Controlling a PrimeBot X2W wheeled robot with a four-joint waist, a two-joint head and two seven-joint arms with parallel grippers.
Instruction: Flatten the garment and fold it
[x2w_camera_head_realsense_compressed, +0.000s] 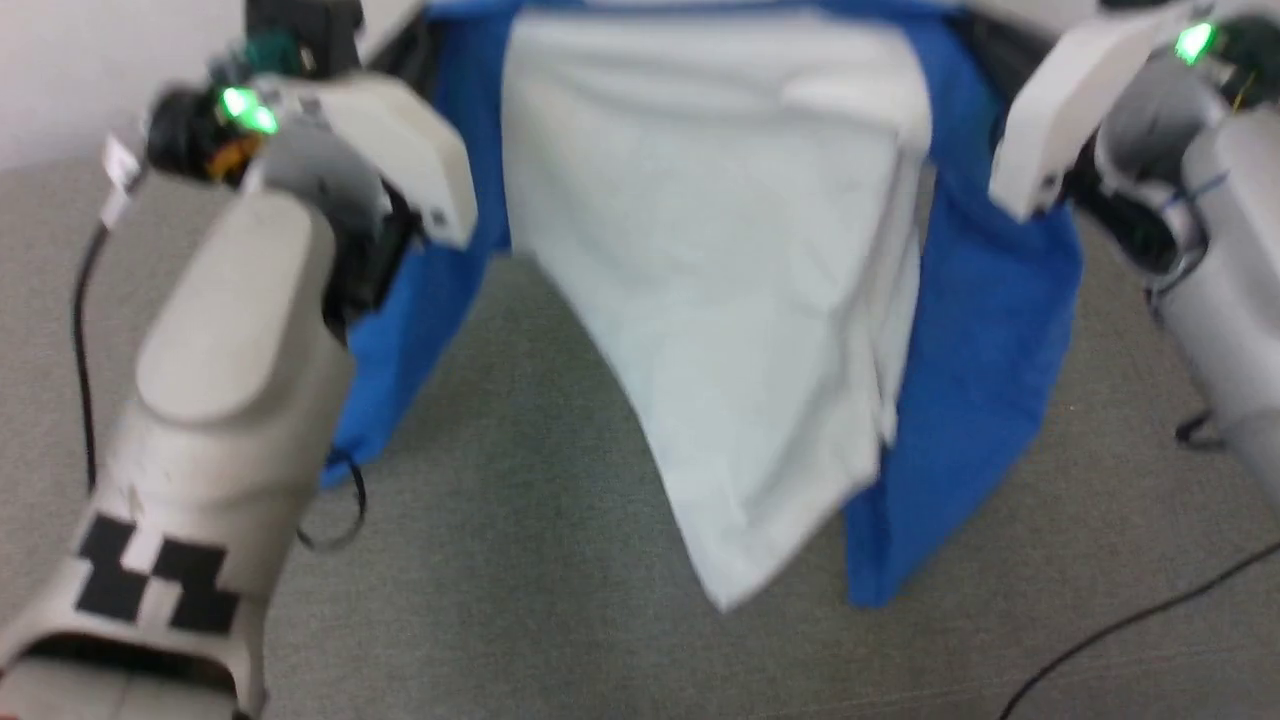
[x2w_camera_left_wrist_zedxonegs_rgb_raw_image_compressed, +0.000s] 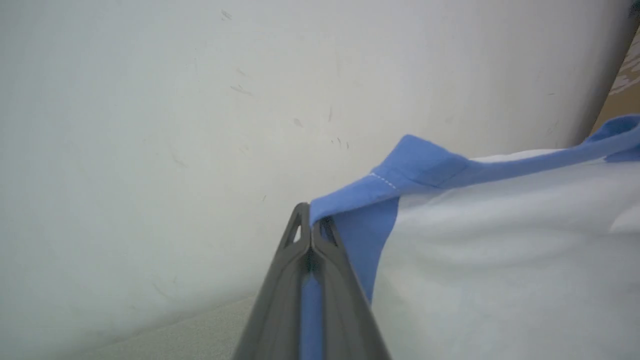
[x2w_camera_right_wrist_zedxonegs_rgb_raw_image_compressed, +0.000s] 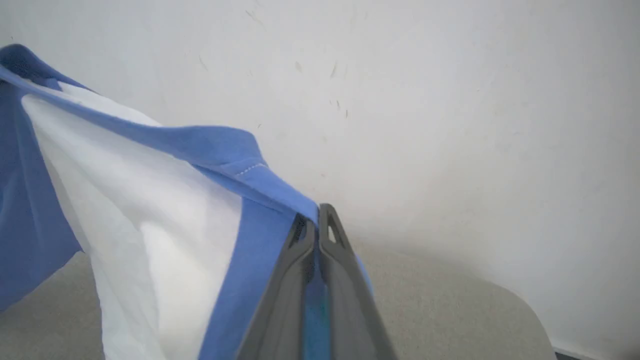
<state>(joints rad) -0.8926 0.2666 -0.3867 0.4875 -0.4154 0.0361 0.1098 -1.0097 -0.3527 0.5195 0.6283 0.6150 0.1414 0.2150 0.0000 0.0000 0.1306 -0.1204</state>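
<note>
My left gripper (x2w_camera_left_wrist_zedxonegs_rgb_raw_image_compressed: 311, 234) is pinched tight on a blue fold at the shirt's left shoulder, the 2 fingers pressed together with cloth running down between them. My right gripper (x2w_camera_right_wrist_zedxonegs_rgb_raw_image_compressed: 318, 226) is clamped the same way on blue cloth at the right shoulder. Neither arm is nearer than the other: each holds its own corner.

The shirt (x2w_camera_head_realsense_compressed: 720, 250) hangs between the 2 grips, in the air in front of me. Its top edge runs left to right from 1 gripper to the other, pulled fairly straight. Its long axis goes the other way, from that held edge down to the hem, which points at the grey table (x2w_camera_head_realsense_compressed: 520, 480) and swings in on my near side. The white body is not square: it tapers to a low corner near the middle. A blue sleeve hangs on each side, the right 1 reaching lower. I cannot tell whether the hem touches the table.

A pale wall (x2w_camera_left_wrist_zedxonegs_rgb_raw_image_compressed: 150, 125) stands on the far side. I judge the next move is to lay the shirt down hem first, keeping both grips level.
</note>
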